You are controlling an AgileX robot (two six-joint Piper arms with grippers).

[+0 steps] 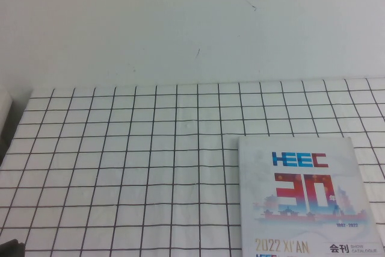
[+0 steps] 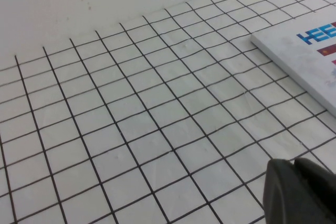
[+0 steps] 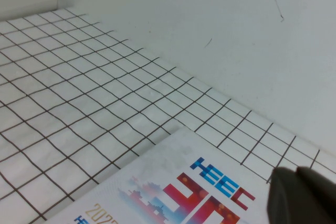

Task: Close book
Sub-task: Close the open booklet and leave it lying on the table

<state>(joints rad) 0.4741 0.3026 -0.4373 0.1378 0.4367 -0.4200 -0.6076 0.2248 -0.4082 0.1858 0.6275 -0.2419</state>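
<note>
Lying shut, cover up: 1 HEEC catalogue (image 1: 308, 200) on grid cloth (image 1: 120, 167), front-right.
2 grippers: left gripper (image 2: 300, 191) near-left, well apart from catalogue; right gripper (image 3: 304, 196) close by it. Grip state of both: can't tell.

A white, black-gridded tablecloth (image 1: 120, 167) spreads flat; on it, near right, lies a closed HEEC catalogue (image 1: 307, 200), cover up.

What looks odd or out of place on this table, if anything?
Nothing is spilled or damaged. The HEEC catalogue lies flat, already shut, cover up, on the checked cloth. The left gripper is over bare cloth, the right gripper near the catalogue.
</note>
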